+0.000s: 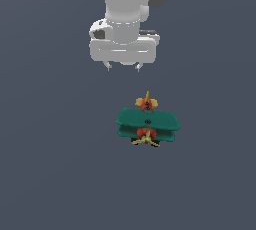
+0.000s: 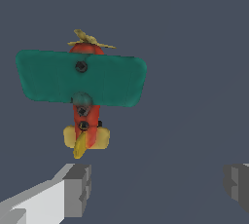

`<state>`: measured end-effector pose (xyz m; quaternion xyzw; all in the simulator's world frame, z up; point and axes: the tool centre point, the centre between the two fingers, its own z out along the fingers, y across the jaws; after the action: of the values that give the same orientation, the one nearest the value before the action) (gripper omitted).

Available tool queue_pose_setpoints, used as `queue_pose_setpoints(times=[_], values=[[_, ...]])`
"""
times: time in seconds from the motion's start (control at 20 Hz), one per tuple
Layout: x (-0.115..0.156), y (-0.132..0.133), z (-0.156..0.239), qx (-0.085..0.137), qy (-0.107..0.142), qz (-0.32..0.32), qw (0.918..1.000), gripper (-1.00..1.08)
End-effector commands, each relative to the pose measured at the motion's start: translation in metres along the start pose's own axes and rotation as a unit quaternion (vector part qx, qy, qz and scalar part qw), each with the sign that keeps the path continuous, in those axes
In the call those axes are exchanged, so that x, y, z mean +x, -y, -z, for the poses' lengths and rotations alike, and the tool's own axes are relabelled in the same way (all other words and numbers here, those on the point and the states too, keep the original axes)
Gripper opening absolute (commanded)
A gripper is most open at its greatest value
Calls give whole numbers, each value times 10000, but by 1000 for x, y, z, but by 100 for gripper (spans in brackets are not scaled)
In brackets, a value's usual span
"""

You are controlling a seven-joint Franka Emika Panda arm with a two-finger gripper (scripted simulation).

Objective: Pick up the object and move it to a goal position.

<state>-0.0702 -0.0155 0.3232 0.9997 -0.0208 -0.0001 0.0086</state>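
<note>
The object [image 1: 148,122] is a small toy biplane with teal-green wings, a red-orange body, a yellow propeller and a yellow tail. It rests on the dark grey floor. Its propeller points toward the exterior view's lower edge. In the wrist view the object [image 2: 80,77] shows from above, ahead of the fingers. My gripper [image 1: 123,67] hangs above the floor, behind the plane and slightly toward the exterior view's left. It is open, with nothing between its fingers [image 2: 78,189]. The gripper [image 2: 158,184] is apart from the plane.
A flat dark grey floor [image 1: 50,174] fills both views. No other object or edge shows.
</note>
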Motion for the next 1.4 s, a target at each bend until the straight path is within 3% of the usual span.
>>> queue_pose_setpoints(times=[0.0, 0.4, 0.9, 1.35], values=[[0, 0, 0, 0, 0, 0, 10000, 28], [1, 10, 2, 48, 19, 19, 10000, 28], [2, -9, -3, 68, 70, -255, 9996, 28], [2, -7, 1, 37, 87, -284, 9996, 28]])
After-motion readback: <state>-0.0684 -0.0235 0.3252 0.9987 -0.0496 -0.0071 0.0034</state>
